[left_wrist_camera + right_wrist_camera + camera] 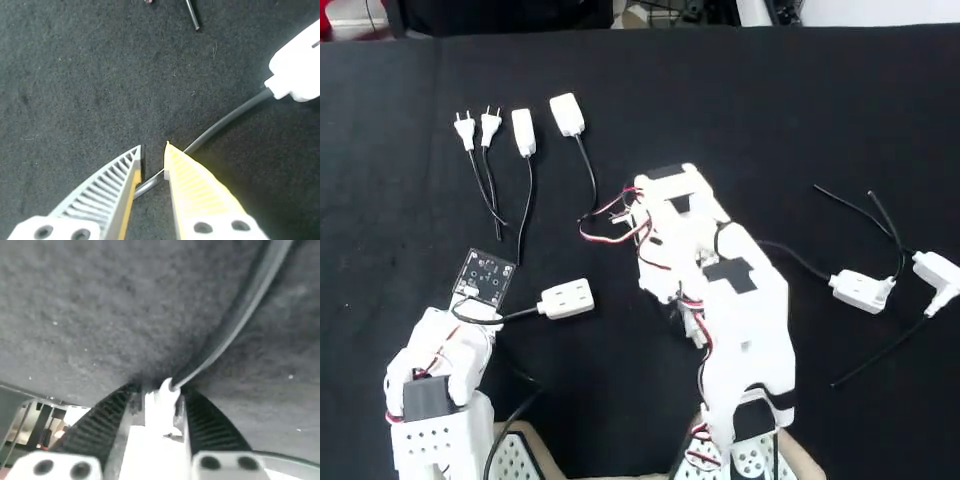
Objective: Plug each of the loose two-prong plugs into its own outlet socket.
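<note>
My left gripper (153,147) is part open over the black cable (225,122) of a white outlet socket (300,65). In the high view that socket (567,298) lies beside the left arm's wrist (480,300). My right gripper (159,390) is shut on a small white plug body (162,400), and its black cable (240,315) runs away over the cloth. The right arm (720,290) covers that grip from above. Two loose two-prong plugs (466,128) (491,123) lie at the back left, next to two white sockets (523,130) (567,113).
A black cloth (770,110) covers the table. At the right lie another white socket (860,290) and a white plug (935,275), with black cables (860,210) looping around them. Red and white servo wires (610,225) hang off the right arm.
</note>
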Controlling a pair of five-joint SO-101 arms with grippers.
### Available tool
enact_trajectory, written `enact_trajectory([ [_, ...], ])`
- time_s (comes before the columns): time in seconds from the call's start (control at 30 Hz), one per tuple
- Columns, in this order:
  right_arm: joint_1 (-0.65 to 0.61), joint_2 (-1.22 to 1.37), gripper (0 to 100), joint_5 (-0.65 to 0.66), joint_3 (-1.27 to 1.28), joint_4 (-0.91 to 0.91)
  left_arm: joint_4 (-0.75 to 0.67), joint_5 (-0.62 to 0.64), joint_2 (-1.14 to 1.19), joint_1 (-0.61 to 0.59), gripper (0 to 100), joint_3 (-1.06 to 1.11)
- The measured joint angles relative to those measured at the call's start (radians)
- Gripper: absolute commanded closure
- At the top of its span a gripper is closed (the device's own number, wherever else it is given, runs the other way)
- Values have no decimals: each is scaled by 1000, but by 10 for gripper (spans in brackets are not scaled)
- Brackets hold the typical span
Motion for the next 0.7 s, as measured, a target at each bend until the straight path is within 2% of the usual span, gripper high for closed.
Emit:
enact_trajectory([
  [0.3,-11,6,875,-29,-5,14,0,0,0,0,909,0],
  [0.5,-64,6,879,-38,-5,14,0,0,0,0,909,0],
  [0.57,-78,8,907,-38,-3,14,0,0,0,0,909,0],
  [0.63,-87,8,981,-38,-3,14,0,0,0,0,909,0],
  [0.7,-89,8,975,-38,-3,14,0,0,0,0,909,0],
])
